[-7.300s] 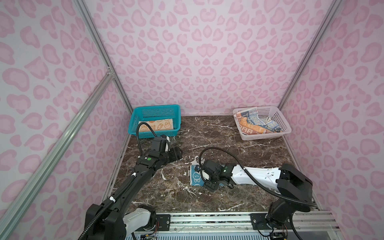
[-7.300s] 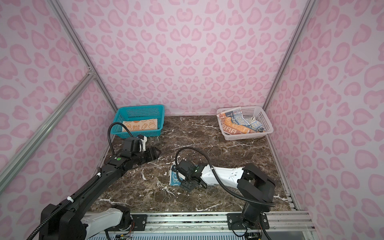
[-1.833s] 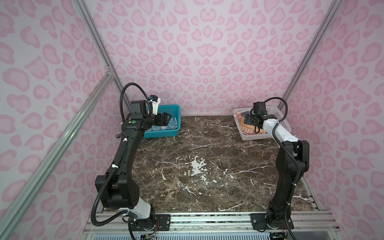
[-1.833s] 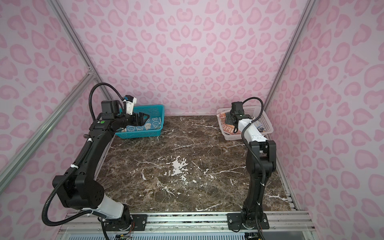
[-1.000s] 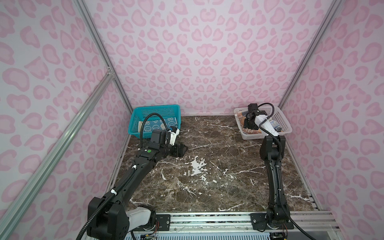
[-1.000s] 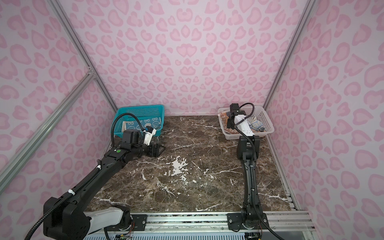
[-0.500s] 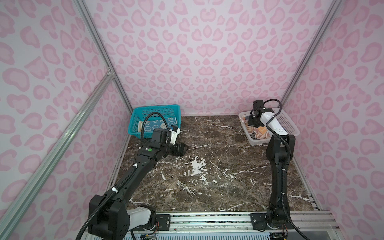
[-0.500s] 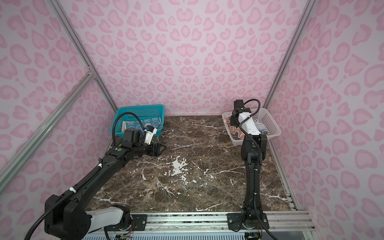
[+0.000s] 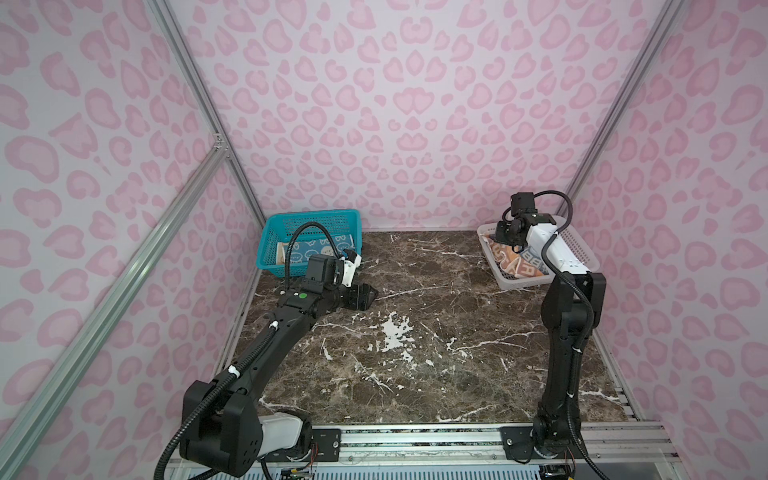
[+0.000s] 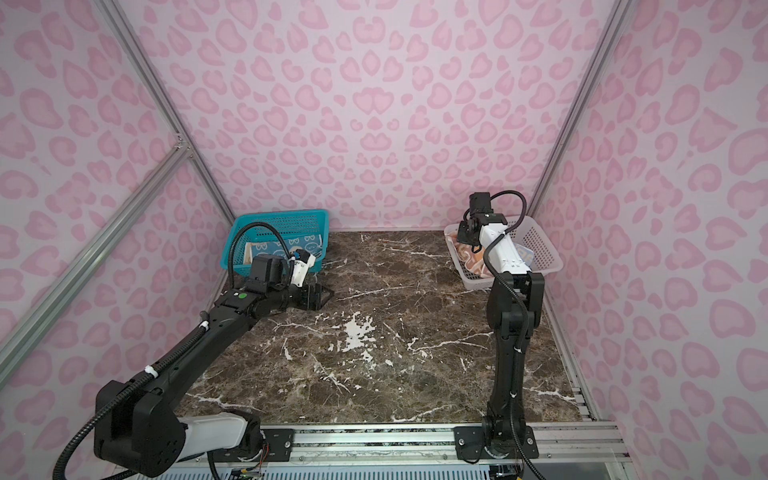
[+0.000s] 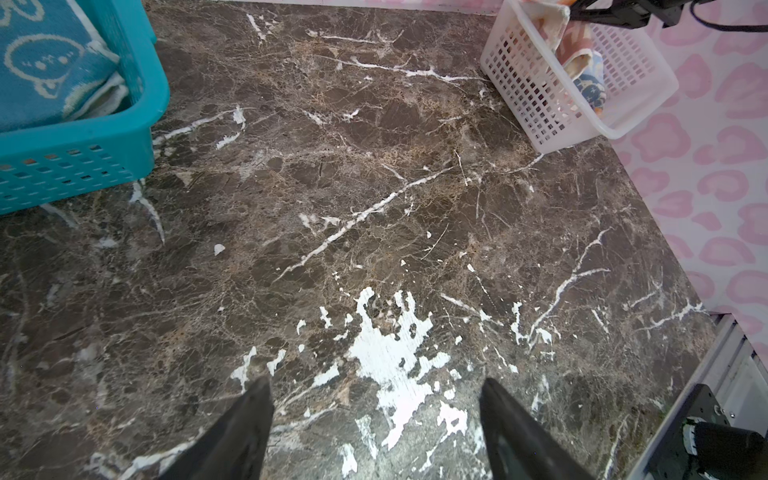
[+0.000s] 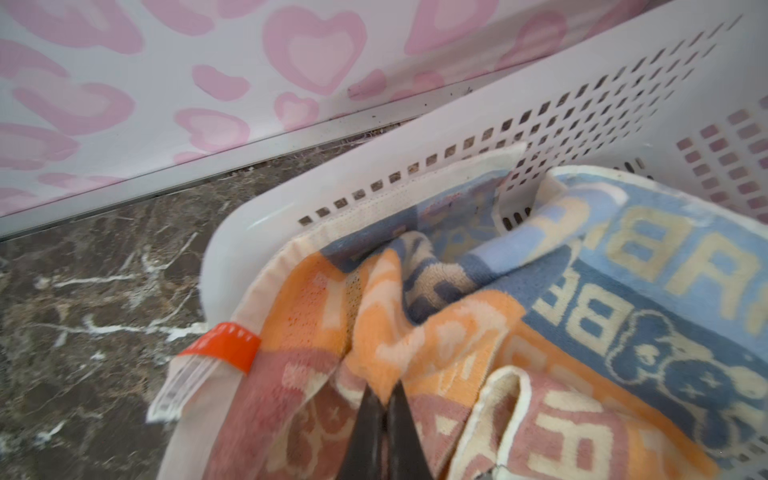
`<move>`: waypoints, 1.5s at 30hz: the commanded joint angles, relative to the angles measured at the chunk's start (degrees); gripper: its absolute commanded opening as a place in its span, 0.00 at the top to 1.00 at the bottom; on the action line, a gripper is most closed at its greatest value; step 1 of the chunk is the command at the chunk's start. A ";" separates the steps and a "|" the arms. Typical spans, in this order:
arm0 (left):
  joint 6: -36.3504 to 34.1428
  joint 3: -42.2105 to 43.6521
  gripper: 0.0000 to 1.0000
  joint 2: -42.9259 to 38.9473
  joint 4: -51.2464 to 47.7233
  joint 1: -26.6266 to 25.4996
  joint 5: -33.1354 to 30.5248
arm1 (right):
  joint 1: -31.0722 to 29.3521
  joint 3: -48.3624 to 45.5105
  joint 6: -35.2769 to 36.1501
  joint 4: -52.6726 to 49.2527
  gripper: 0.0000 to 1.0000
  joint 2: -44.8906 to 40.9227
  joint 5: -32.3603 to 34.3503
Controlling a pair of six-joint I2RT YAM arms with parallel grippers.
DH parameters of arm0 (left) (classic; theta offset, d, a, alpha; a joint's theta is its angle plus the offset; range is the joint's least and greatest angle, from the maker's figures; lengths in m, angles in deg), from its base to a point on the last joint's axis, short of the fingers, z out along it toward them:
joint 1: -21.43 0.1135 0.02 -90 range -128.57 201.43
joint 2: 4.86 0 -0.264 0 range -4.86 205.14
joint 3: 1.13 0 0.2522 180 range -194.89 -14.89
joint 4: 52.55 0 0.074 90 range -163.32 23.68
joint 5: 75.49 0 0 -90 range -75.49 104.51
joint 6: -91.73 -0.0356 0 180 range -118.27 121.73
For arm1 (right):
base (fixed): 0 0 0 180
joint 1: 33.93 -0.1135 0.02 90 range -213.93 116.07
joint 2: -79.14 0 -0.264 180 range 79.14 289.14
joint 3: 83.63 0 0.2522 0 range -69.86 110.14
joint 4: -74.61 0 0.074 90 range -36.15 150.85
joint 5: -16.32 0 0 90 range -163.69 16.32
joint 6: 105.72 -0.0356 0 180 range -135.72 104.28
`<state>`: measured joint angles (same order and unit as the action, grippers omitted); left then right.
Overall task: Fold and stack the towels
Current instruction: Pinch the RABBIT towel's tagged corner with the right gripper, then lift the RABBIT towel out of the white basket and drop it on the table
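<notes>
Setting: pink heart/leopard-print walls (image 9: 395, 104) on 3 sides; dark brown marble table (image 9: 436, 332) w/ white veins.
Left gripper (image 9: 365, 297): jaws wide apart, nothing btwn them; well above bare marble, fingers (image 11: 249, 419) dark, pointing toward table centre.
Teal basket (image 9: 316, 216): just behind and beside left gripper, in back corner.
Blue bunny towel (image 11: 41, 62): folded flat inside teal basket, well clear of the left gripper's tips.
Orange-cream towel (image 9: 281, 254): only an edge shows, under the blue one, same basket.
Right gripper (image 12: 383, 390): jaws pressed together, pinching a fold of the lettered towel (image 12: 457, 332); tips down inside white basket (image 12: 540, 104).
Lettered towel, place: crumpled in white basket, directly under and ahead of right gripper; pinched fold is in the orange band; left wrist view shows one end lifted, hanging from the tips (image 11: 561, 25).
Tag: orange loop (image 12: 224, 345) + white label on towel hem, draped over basket rim, beside right gripper.
White basket, place: opp. back corner, well apart from left gripper, askew to back wall.
</notes>
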<state>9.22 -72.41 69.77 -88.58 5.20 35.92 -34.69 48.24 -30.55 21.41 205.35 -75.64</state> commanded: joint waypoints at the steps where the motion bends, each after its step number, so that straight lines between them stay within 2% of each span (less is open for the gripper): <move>1: 0.50 0.49 0.21 0.08 1.72 -0.01 0.25 | -0.09 -2.80 -0.51 3.39 1.00 -2.07 -2.24; 8: 0.62 1.20 0.21 0.75 2.03 -0.02 0.39 | -1.33 -13.52 -2.38 7.24 1.00 -6.71 -6.30; 11: 0.46 1.26 0.21 1.21 2.01 -0.03 0.30 | -1.94 -14.38 -3.58 8.63 1.00 -5.73 -10.92; 18: 0.16 2.58 0.21 1.39 2.38 0.05 -0.66 | -4.00 -7.55 -4.50 7.54 1.00 1.45 -12.20; 25: -0.22 2.15 0.21 2.70 2.48 -0.02 -1.03 | -3.56 6.01 -4.17 2.63 1.00 10.38 -11.75; 28: -0.05 1.81 0.22 2.89 2.48 -0.02 -0.69 | -3.54 10.39 -2.94 0.02 1.00 11.69 -10.69; 35: 0.92 0.56 0.21 1.63 4.01 -0.10 -0.59 | -2.99 8.49 0.35 0.55 1.00 5.27 -9.77; 45: 2.03 -2.02 0.20 -0.36 6.89 -0.06 -0.27 | -5.15 -4.01 6.14 6.54 1.00 -14.56 -6.75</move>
<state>10.66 -73.46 70.25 -84.47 5.13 35.31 -39.04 46.64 -27.54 23.92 193.90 -83.71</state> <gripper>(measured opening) 0.795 0.049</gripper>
